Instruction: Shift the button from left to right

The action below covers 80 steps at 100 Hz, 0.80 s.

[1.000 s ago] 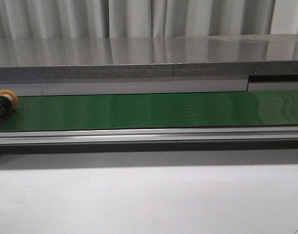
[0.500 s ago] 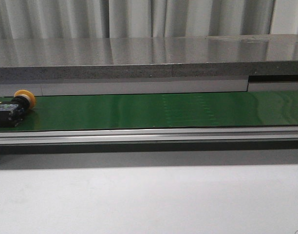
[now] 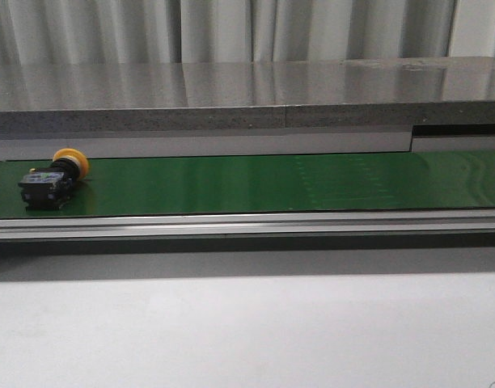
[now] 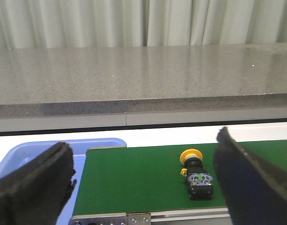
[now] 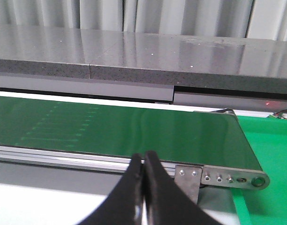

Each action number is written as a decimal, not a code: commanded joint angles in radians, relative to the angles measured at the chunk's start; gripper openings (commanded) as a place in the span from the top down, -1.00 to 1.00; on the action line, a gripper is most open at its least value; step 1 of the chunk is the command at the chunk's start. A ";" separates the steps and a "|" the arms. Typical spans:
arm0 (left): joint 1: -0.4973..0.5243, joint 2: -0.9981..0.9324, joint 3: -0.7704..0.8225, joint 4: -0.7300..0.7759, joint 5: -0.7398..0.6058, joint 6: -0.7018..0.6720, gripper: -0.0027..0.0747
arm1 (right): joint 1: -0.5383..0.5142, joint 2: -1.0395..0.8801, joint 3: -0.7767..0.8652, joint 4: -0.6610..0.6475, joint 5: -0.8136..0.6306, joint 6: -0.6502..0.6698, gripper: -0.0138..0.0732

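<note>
Front view: one button lies on its side at the far left of the green belt, yellow cap toward 1 o'clock, dark body toward 7 o'clock. Nothing else sits on the belt. A grey stone ledge runs behind it at 12 o'clock, pale curtains hang above that, and a white surface spreads in front. Neither of my hands shows here.

Left wrist view: my left hand is spread wide, one dark finger on each side of the picture, holding nothing. The one button lies on the belt between them, apart from both fingers. One blue tray sits just beside the belt's end.

Right wrist view: my right hand is closed, fingertips pressed together on nothing. It hangs over the belt's metal rail, near the end with one bolted bracket. A green mat lies beside that end.
</note>
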 commanded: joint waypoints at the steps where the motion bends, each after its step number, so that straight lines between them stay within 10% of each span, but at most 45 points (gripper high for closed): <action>1: -0.007 0.010 -0.028 -0.014 -0.071 -0.001 -0.49 | 0.002 -0.020 -0.015 -0.010 -0.077 -0.001 0.84; 43: -0.007 0.010 -0.028 -0.014 -0.071 -0.001 0.98 | 0.002 -0.020 -0.015 -0.010 -0.077 -0.001 0.84; 80: -0.007 0.010 -0.028 -0.014 -0.071 -0.001 0.98 | 0.002 -0.020 -0.015 -0.010 -0.078 -0.001 0.84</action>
